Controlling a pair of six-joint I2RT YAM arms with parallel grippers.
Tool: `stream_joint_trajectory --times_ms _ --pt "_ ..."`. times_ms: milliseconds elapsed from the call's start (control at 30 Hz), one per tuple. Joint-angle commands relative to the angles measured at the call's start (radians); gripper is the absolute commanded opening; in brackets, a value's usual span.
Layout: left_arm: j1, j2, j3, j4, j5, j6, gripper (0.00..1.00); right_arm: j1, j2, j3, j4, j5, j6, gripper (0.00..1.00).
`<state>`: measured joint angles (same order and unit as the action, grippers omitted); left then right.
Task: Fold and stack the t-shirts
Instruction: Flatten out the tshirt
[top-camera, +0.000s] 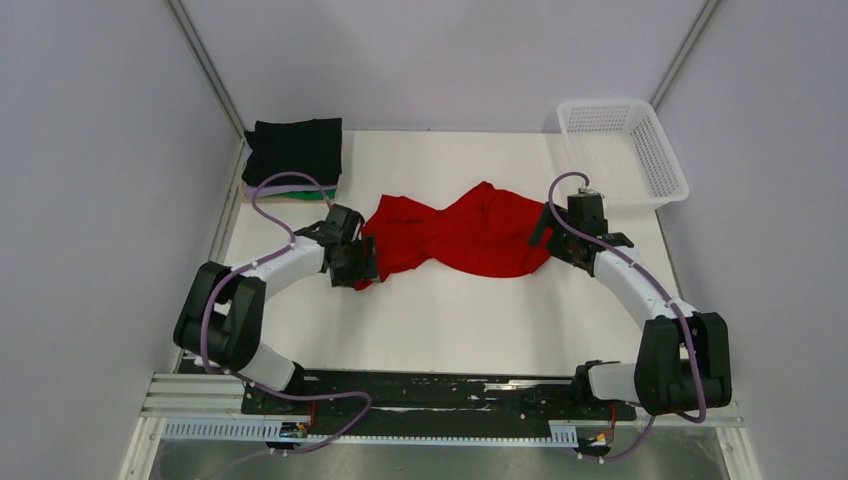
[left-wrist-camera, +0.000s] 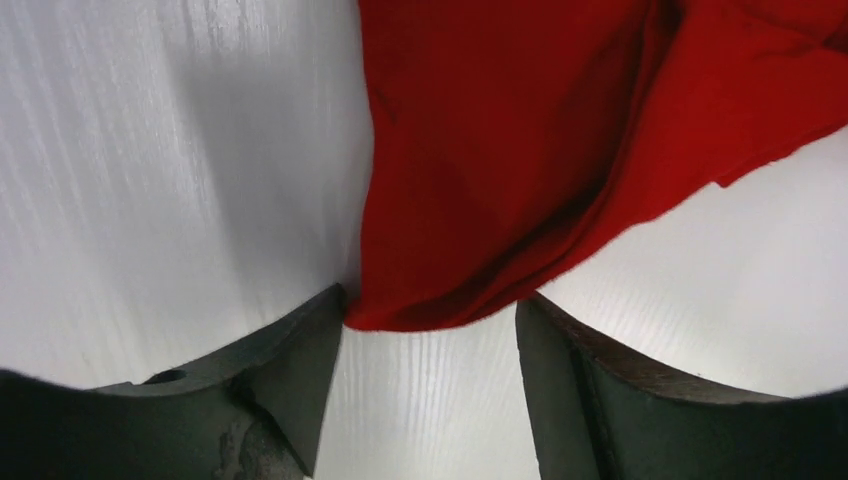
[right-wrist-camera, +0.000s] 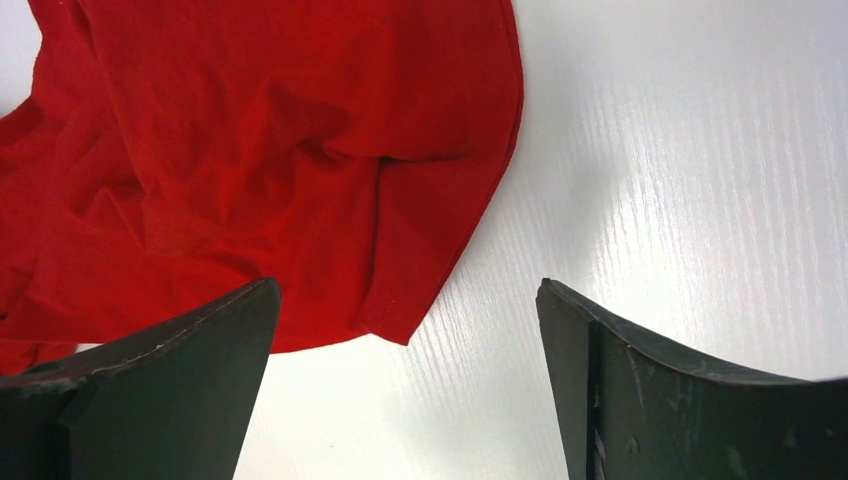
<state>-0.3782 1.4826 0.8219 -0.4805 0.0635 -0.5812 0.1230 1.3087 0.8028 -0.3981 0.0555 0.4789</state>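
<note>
White surface (top-camera: 450, 325), pale grey walls around it, and I'm looking at the crumpled bright red cloth t-shirt (top-camera: 450, 235) lying across the middle. My left tool (top-camera: 357, 262) is at its left end, jaws apart, the shirt's corner in the gap, not pinched. My right tool (top-camera: 550, 238) stands wide at the right hem, holding nothing. The stack of folded tees (top-camera: 293, 150), black on top, sits far left. The white plastic mesh basket (top-camera: 668, 160) is far right.
</note>
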Motion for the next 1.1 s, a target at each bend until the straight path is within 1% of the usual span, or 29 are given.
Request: stream_joint_trajectory --times_ms 0,33,67,100,133,167,233,333,467,533,600,633,667,700,833,967,1067 --pt "0.004 0.097 0.020 0.099 0.042 -0.026 0.64 0.005 0.010 -0.005 0.040 0.007 0.025 0.99" --pt "0.004 0.106 0.022 0.100 0.047 -0.025 0.51 0.005 0.012 -0.008 0.040 0.001 0.030 0.99" --pt "0.004 0.117 0.026 0.100 0.056 -0.024 0.45 0.005 0.018 -0.010 0.041 -0.008 0.035 0.97" --pt "0.004 0.115 0.028 0.098 0.059 -0.023 0.31 0.005 0.022 -0.013 0.041 -0.017 0.038 0.96" --pt "0.004 0.109 0.029 0.091 0.063 -0.023 0.23 0.004 0.028 -0.016 0.041 -0.026 0.041 0.94" --pt "0.004 0.091 0.028 0.086 0.062 -0.025 0.08 0.006 0.037 -0.017 0.042 -0.037 0.037 0.91" --pt "0.003 0.052 0.027 0.061 0.044 -0.028 0.00 0.008 0.059 -0.016 0.042 -0.079 0.028 0.87" --pt "0.004 -0.003 0.039 -0.009 0.015 -0.027 0.00 0.014 0.105 -0.013 0.064 -0.116 0.028 0.81" --pt "0.003 -0.082 0.050 -0.068 0.020 -0.032 0.00 0.036 0.188 0.004 0.105 -0.149 0.044 0.66" --pt "0.003 -0.115 0.058 -0.080 0.033 -0.037 0.00 0.047 0.242 0.014 0.130 -0.142 0.051 0.52" --pt "0.003 -0.144 0.074 -0.094 0.038 -0.038 0.00 0.050 0.279 0.034 0.131 -0.133 0.064 0.31" --pt "0.003 -0.160 0.083 -0.101 0.034 -0.037 0.00 0.050 0.286 0.043 0.131 -0.134 0.067 0.18" --pt "0.003 -0.169 0.103 -0.119 0.028 -0.037 0.00 0.052 0.279 0.050 0.131 -0.137 0.067 0.08" --pt "0.004 -0.187 0.127 -0.139 0.007 -0.037 0.00 0.053 0.259 0.053 0.131 -0.140 0.067 0.01" --pt "0.004 -0.263 0.215 -0.157 -0.071 -0.032 0.00 0.054 0.098 0.064 0.126 -0.133 0.050 0.00" --pt "0.003 -0.344 0.339 -0.130 -0.144 -0.016 0.00 0.054 -0.130 0.096 0.122 -0.171 0.029 0.00" --pt "0.003 -0.407 0.434 -0.115 -0.188 0.015 0.00 0.053 -0.292 0.159 0.120 -0.210 0.004 0.00"
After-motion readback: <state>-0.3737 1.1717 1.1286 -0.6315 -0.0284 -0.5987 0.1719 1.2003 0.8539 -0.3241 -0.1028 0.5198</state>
